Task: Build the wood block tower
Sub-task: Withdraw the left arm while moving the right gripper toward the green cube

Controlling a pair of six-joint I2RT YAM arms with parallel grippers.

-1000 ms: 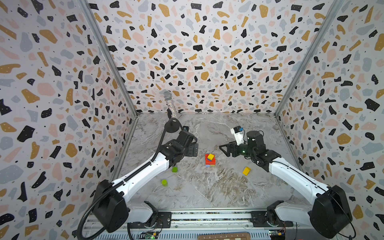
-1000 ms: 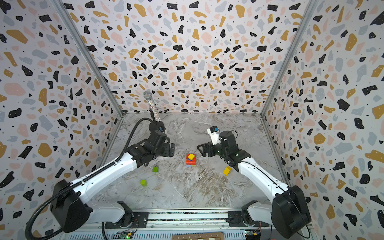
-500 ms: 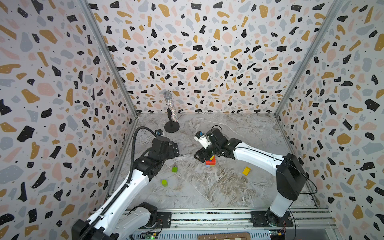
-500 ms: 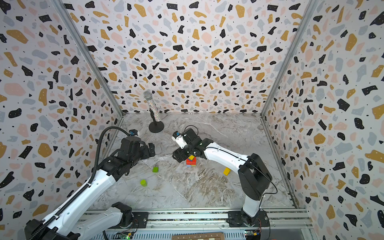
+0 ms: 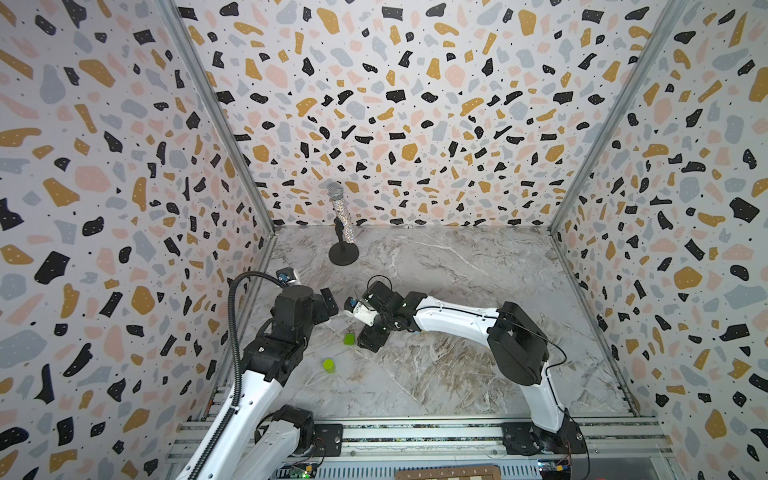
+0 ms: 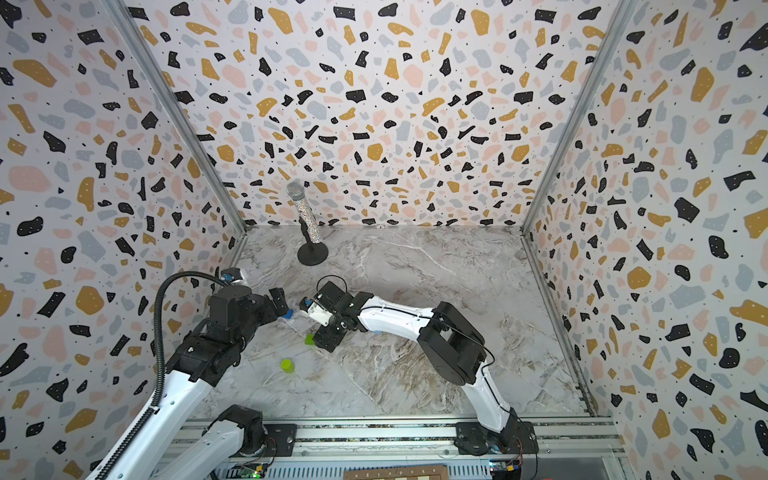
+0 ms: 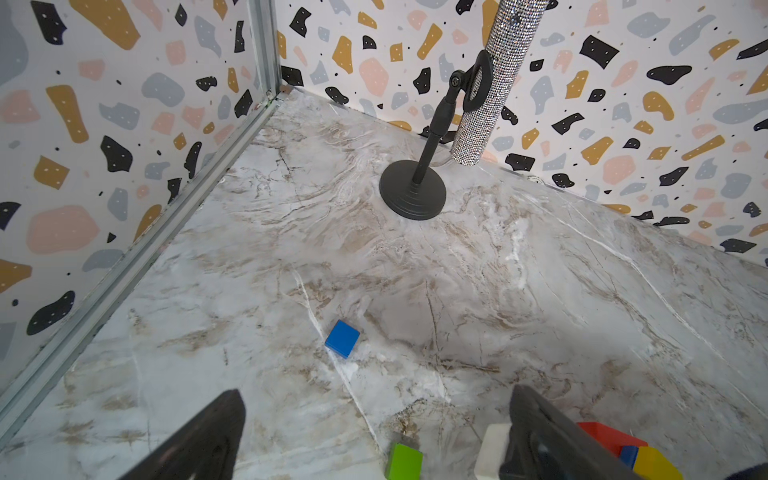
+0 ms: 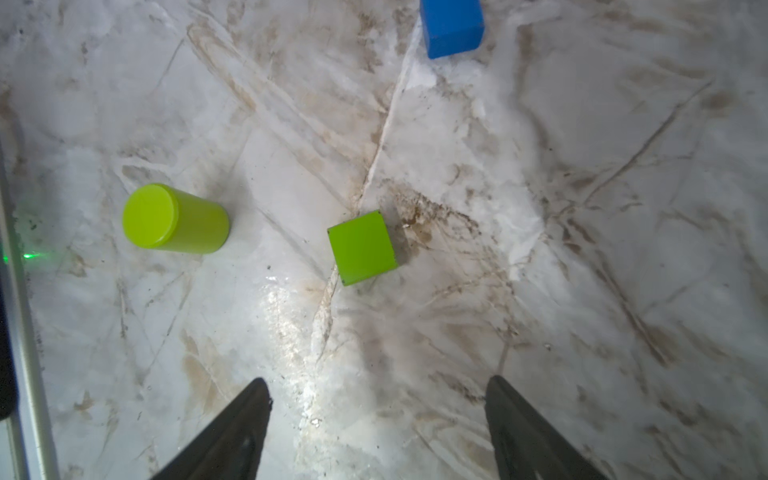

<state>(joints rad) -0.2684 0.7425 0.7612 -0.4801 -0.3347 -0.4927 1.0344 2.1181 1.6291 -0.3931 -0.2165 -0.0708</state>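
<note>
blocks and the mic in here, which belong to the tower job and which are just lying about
For the job:
- lime-green cube
- lime-green cylinder, standing on end
- blue cube
- red block
- yellow block

Just lying about:
- glittery microphone
- its black stand

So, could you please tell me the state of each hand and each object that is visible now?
left hand, open, empty.
right hand, open, empty, near the green cube.
green cube, loose on the table, not stacked.
lime cylinder, standing on end, alone.
blue cube, loose, not stacked.
red block, mostly hidden; whether it is stacked cannot be told.
microphone, upright on its stand.
</note>
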